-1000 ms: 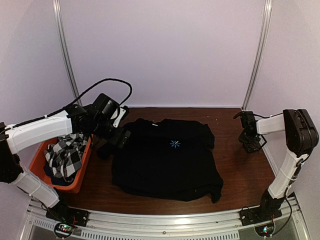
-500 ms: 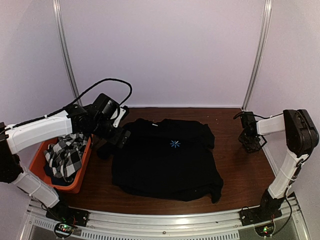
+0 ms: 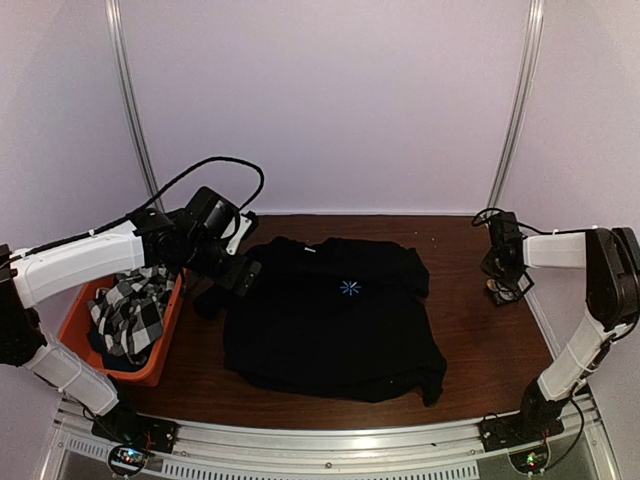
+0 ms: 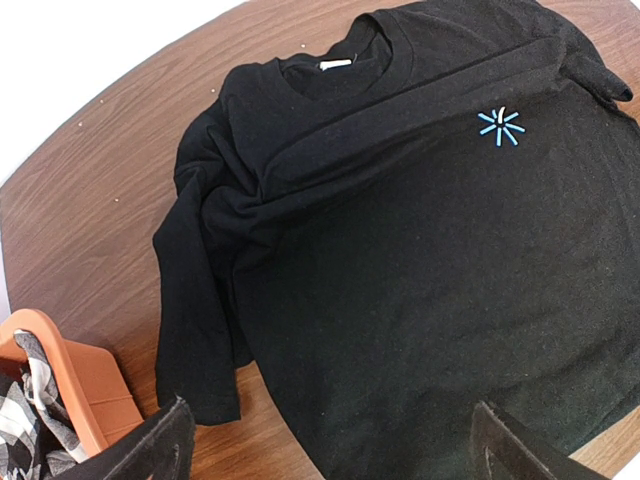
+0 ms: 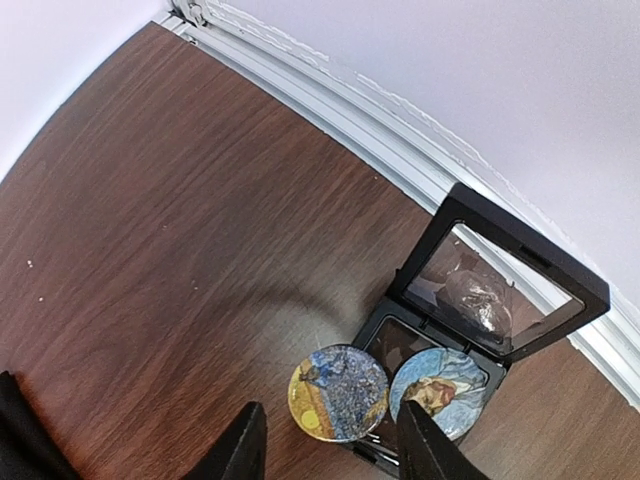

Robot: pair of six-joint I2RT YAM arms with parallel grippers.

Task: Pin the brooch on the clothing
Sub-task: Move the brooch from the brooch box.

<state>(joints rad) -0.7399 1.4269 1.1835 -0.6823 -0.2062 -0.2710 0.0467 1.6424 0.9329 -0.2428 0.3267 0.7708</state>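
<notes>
T-shirt (image 3: 335, 320) flat, front up, mid-table (image 3: 480, 345); starburst print (image 4: 499, 126) showing; left gripper (image 4: 330, 430) spread wide, hovering over the shirt's sleeve side; right gripper (image 5: 332, 428) at far right above open black case (image 5: 528, 248); its fingers part-way apart with a round brooch (image 5: 338, 392) between the tips, can't tell if pinched; second brooch (image 5: 438, 392) sits in the case.

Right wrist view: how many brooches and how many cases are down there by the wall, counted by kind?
Round picture brooches: 2
Black display case, lid open: 1
Total: 3
</notes>
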